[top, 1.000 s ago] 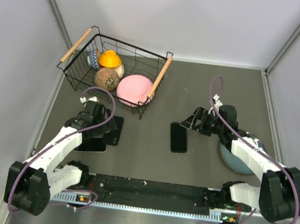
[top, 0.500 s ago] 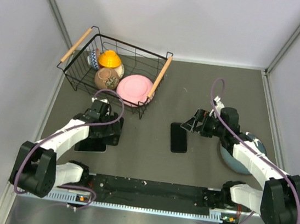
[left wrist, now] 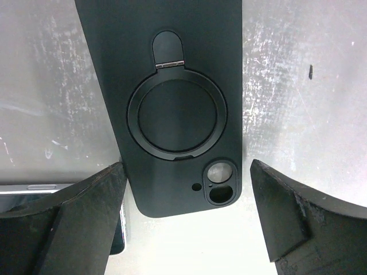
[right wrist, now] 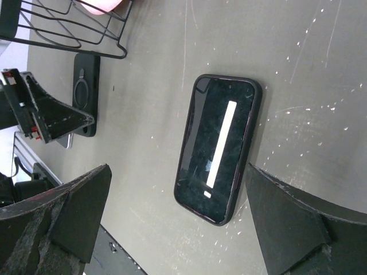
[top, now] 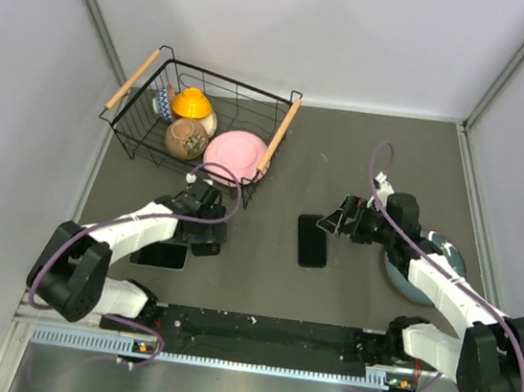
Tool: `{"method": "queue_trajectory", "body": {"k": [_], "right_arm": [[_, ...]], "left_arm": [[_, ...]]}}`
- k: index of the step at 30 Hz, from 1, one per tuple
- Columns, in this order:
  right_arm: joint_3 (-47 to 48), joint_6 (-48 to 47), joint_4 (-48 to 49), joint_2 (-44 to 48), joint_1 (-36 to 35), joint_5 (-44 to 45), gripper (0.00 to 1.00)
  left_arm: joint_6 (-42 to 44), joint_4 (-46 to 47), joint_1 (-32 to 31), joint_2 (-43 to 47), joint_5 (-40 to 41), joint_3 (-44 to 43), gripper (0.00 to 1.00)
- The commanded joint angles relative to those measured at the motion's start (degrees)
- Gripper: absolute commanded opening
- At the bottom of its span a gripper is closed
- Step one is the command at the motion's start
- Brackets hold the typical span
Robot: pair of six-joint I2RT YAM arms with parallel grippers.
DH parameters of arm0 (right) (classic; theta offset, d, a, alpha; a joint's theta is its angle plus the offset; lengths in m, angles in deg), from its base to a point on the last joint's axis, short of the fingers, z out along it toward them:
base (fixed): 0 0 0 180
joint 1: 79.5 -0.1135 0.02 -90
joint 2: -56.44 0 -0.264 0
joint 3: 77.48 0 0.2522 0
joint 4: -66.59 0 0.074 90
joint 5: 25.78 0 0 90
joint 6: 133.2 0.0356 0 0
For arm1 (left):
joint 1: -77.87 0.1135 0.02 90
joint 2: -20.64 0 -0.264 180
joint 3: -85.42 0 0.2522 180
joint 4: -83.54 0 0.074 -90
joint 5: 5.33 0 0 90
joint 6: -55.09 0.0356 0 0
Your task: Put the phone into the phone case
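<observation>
Left hand [top: 203,230] has swung right and down and hovers spread wide over the case [left wrist: 178,109], which lies back-up just in front of the basket. Right hand [top: 344,217], also wide, hangs by the phone [top: 312,240], well apart from the basket. Nothing is gripped — fitting is all still to do.

Black phone [top: 312,240] flat, screen up — black case [left wrist: 178,109] back-up, apart.
</observation>
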Motion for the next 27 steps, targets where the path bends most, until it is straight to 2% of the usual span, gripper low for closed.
{"method": "queue_trajectory", "body": {"k": [1,8,12,16,20,21,24,27], "right_arm": [[-0.6,-1.0,1.7,3.3,0.5,0.3,0.99],[-1.8,-0.3,1.4,5.9,0.5,-1.5,0.99],[-3.6,1.8,4.0,8.5,0.4,-5.5,0.99],[-9.1,8.0,12.2,11.8,-0.2,-9.7,0.99],[-10.4,9.9,14.1,13.5,-4.2,-6.8,0.98],[-10.2,10.1,14.1,13.3,-5.5,-6.0,0.97],[-8.9,10.8,15.6,10.1,-9.5,-4.3,0.93],[-7.5,13.1,21.2,5.2,-11.2,-7.2,0.89]], "left_arm": [[-3.3,-1.9,-3.3,-2.7,5.8,-1.9,0.91],[-4.2,-1.8,-5.8,-4.6,6.2,-2.1,0.74],[-5.4,-1.8,-8.3,-2.5,4.1,-1.0,0.58],[-7.5,-1.4,-12.9,4.5,0.0,1.3,0.57],[-9.5,-0.4,-16.9,10.6,-2.2,4.3,0.52],[-10.3,0.4,-17.7,12.9,-2.8,5.0,0.48],[-11.1,3.2,-20.1,15.7,-4.8,6.5,0.46],[-10.7,5.4,-22.9,17.8,-6.4,7.2,0.42]]}}
